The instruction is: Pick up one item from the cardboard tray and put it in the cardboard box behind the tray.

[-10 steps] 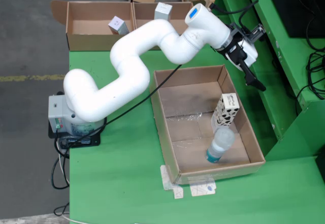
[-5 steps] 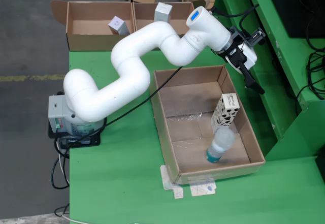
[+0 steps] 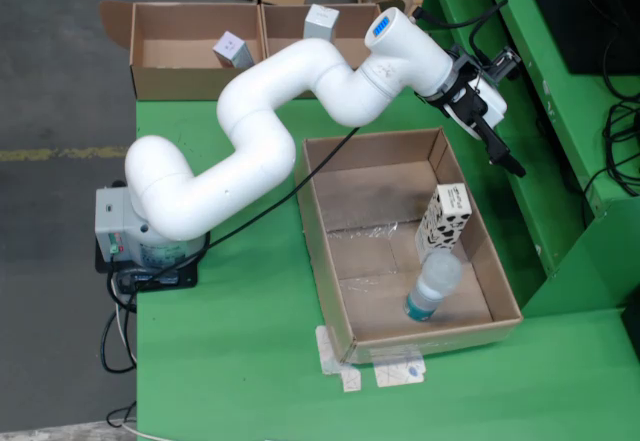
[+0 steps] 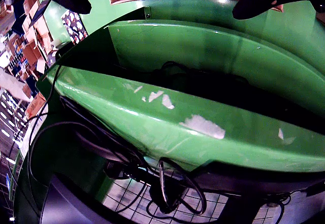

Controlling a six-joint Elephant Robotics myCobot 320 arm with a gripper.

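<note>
Overhead view showed the white arm reaching from its grey base across the green worktop, with the pincer hanging past the far right corner of the cardboard tray, over the green rail beside it. Its dark fingers carried nothing; in the view that rides on the pincer they sat at opposite top corners of the frame, well apart, so the pincer was spread (only the green rail with chipped paint and a tangle of black cables lay between them).

Inside the tray, against its right wall, stood a white carton with black spots; any writing on it was too small to read. Just in front of the carton stood a clear plastic bottle with a blue label, also unreadable, touching or nearly touching the carton.

Behind the tray, at the worktop's far edge, sat the cardboard box with two compartments. A small white box lay in the left one and a grey box in the right one.
</note>
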